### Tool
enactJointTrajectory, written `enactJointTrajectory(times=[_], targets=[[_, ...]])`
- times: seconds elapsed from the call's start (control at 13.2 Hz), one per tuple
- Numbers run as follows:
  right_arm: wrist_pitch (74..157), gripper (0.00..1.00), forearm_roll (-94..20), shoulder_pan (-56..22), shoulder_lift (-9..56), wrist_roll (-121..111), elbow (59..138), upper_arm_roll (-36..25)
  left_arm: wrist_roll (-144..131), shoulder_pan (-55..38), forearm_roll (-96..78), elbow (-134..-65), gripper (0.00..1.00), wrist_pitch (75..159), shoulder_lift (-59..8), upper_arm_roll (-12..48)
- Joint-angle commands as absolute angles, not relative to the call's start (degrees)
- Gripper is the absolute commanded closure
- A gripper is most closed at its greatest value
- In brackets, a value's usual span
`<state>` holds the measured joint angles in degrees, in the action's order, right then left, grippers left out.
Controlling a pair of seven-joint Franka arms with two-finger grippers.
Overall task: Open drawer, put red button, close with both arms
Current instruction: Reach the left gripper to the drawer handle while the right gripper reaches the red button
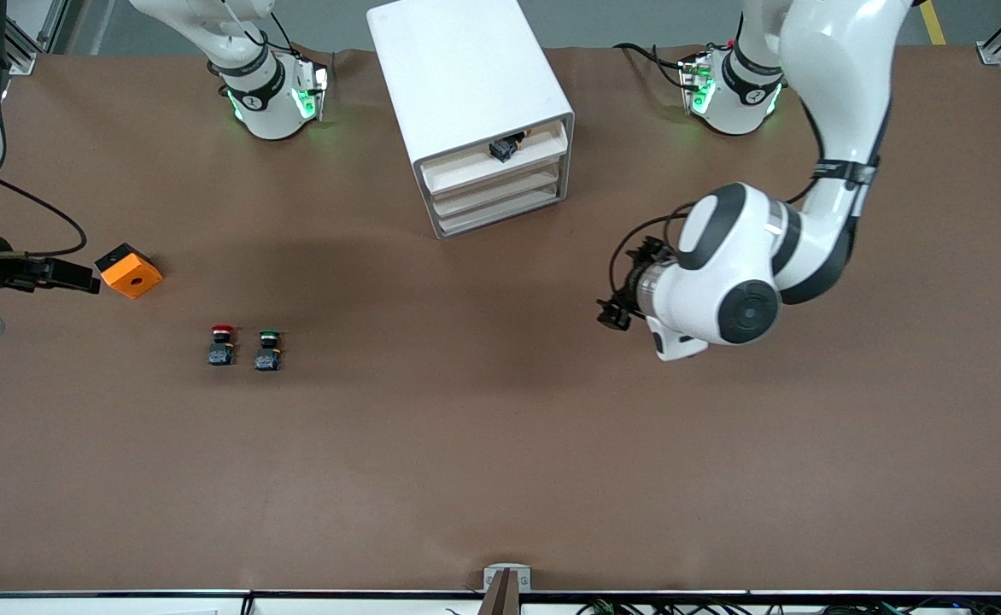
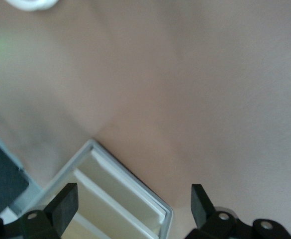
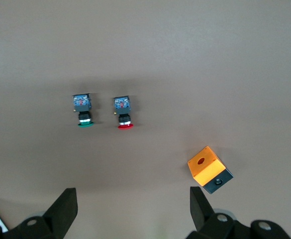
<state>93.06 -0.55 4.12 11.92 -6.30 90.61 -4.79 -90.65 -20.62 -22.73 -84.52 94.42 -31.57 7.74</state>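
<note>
The red button [image 1: 221, 343] stands on the brown table toward the right arm's end, beside a green-capped one [image 1: 268, 349]. Both show in the right wrist view, red [image 3: 123, 113] and green [image 3: 83, 110]. The white drawer cabinet [image 1: 466, 77] stands between the arm bases, its three drawer fronts [image 1: 500, 184] roughly flush. My right gripper [image 1: 82, 278] is open and empty beside an orange box, its fingers wide apart [image 3: 133, 204]. My left gripper [image 1: 613, 309] is open and empty [image 2: 133, 199], toward the left arm's end from the cabinet, whose corner [image 2: 100, 179] shows between its fingers.
An orange box [image 1: 129, 270] with a round hole lies farther from the front camera than the buttons, also in the right wrist view [image 3: 208, 170]. A small dark part [image 1: 503, 149] with wires shows at the top drawer's upper edge.
</note>
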Motion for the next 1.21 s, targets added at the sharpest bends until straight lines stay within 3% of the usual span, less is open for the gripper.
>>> enactJointTrajectory(times=[0.0,0.3,0.53,0.75,0.91,1.13], targets=[[94.73,0.0,-0.7,4.05,11.95,-6.25,91.3,-4.22,-105.24,-22.67,-28.02,-82.97,0.0,93.52,-35.06,7.38],[110.25,0.0,-2.8,3.35,10.81,-3.79,104.11,-3.96,-115.47,-28.03,-33.38,-82.88,0.0,93.52,-37.88,7.38],[129.74,0.0,-2.81,0.62,10.63,-0.1,116.15,-3.96,-118.9,-29.79,-39.44,-83.5,0.0,92.64,-38.76,7.38],[141.74,0.0,-2.81,-1.31,14.92,0.18,119.79,-3.96,-125.23,-30.32,-46.21,-83.5,0.01,92.64,-41.74,7.38],[144.92,0.0,-2.73,-1.49,18.27,-0.44,119.71,-3.96,-127.25,-31.98,-47.11,-83.5,0.07,92.46,-43.24,7.38],[150.19,0.0,-1.59,-1.67,23.8,-2.27,119.27,-4.04,-129.81,-33.31,-47.37,-83.5,0.3,91.94,-45.17,7.38]])
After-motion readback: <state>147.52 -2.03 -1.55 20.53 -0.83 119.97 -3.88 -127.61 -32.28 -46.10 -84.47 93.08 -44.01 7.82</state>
